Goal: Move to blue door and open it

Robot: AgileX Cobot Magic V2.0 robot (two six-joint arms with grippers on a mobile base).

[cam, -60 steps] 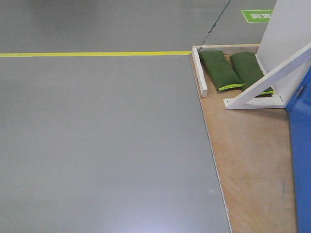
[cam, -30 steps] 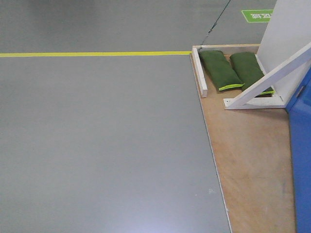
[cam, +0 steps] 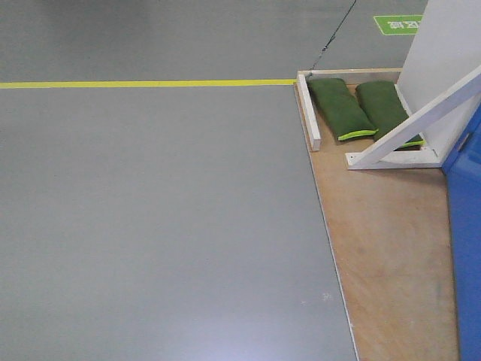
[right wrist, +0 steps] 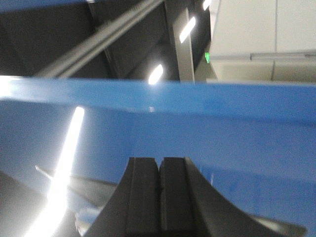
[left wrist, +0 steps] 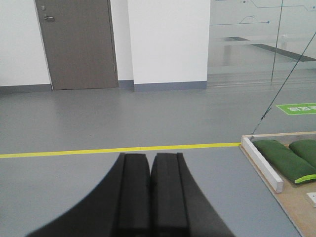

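Observation:
The blue door [cam: 469, 248] shows as a glossy blue strip along the right edge of the front view, standing on a wooden platform [cam: 391, 256]. In the right wrist view the blue door [right wrist: 222, 133] fills most of the picture, close in front of my right gripper [right wrist: 160, 159], whose jaws are pressed together with nothing between them. Ceiling lights reflect in the panel; its handle is out of view. My left gripper [left wrist: 150, 156] is shut and empty, pointing over the grey floor away from the door. Neither gripper appears in the front view.
Two green sandbags [cam: 342, 109] lie at the platform's far end beside a white wall panel [cam: 443, 60] and its white diagonal brace [cam: 409, 128]. A yellow floor line [cam: 143, 83] crosses the grey floor. A grey room door [left wrist: 79, 44] stands far off.

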